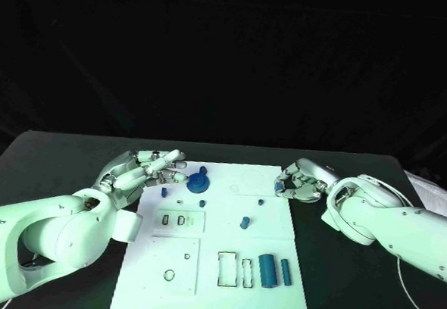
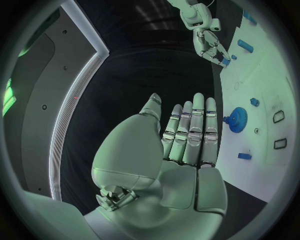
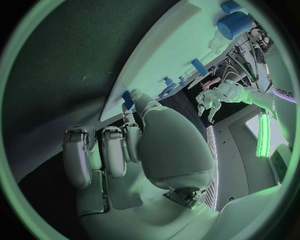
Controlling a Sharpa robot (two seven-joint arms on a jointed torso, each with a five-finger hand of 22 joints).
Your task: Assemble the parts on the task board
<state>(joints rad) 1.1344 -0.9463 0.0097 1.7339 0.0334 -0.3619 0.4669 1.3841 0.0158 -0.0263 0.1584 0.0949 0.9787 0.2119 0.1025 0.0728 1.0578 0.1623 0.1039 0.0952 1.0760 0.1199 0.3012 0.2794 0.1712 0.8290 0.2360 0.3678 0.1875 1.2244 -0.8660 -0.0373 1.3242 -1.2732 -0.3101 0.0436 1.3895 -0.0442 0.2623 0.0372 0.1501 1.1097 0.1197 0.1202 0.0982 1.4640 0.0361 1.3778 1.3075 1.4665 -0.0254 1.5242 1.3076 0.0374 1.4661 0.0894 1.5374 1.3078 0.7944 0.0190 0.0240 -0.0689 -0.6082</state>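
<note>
I am holding my left hand [image 1: 147, 169] flat beside the board [image 1: 274, 283], fingers [image 2: 194, 130] straight, close together and empty, near the gear [image 1: 198, 180]. My right hand [image 1: 299, 183] is curling its fingers [image 3: 100, 155] at the board's far right corner, seemingly pinching a small blue part [image 3: 128, 97]. I judge the next move is seating it, which calls for lining it up over its slot.

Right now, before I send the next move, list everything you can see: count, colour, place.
Table: one, black, under everything.
Task board: one, white plate, mid-table between the hands.
Gear part: one, blue, far end of the board, near the left hand.
Large cylinder: one, blue, near-right part of the board, beside the small rectangular outlines.
Slim part: one, blue, just right of the large cylinder.
Small parts: several, blue, scattered over the board's far half.
Left hand: silver, fingers close together, holding nothing, at the board's far-left edge.
Right hand: silver, fingers curled at the board's far-right corner; a blue piece sits at its fingertips, grip unclear.
</note>
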